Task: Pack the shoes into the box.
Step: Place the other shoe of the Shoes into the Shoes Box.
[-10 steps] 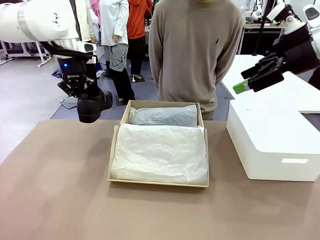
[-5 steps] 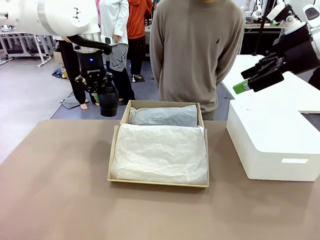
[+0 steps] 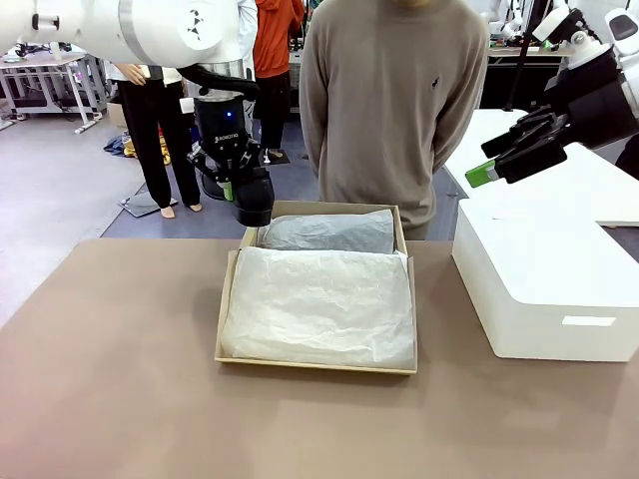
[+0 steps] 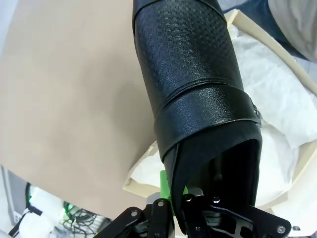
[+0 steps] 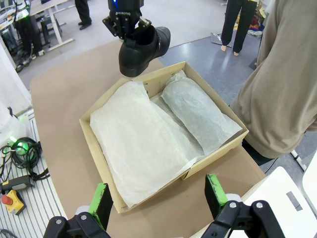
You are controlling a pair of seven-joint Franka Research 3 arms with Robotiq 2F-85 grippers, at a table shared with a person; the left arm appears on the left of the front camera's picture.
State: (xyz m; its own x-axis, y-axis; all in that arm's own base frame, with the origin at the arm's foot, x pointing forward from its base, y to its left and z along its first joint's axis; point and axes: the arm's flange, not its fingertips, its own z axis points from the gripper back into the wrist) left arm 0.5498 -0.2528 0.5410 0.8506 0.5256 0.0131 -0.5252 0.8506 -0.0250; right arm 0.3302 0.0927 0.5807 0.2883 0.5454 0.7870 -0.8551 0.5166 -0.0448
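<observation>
**Asker:** Where was the shoe?

**Robot:** One black shiny leather loafer (image 3: 254, 200) hung in the air from my left gripper (image 3: 232, 185). It was by the far left corner of the tan cardboard shoebox (image 3: 226, 299). From my left wrist I saw its strap and its perforated toe pointing away from me, above the box's edge.

**Asker:** How did you have hold of it?

**Robot:** My left jaws were closed tight, pinching the edge of the loafer's opening.

**Asker:** And the box?

**Robot:** It sat open on the brown table (image 3: 110, 379), lined with crumpled white tissue paper (image 3: 319, 304). A darker shape (image 3: 324, 232) showed through the tissue along the far side, and I could not tell what it was.

**Asker:** What about your other arm?

**Robot:** My right gripper (image 3: 479, 165) was up in the air on the right, near the white rectangular box (image 3: 539, 289). Its jaws were spread wide and held nothing. A person in a beige sweater (image 3: 389, 100) stood just beyond the shoebox.
</observation>
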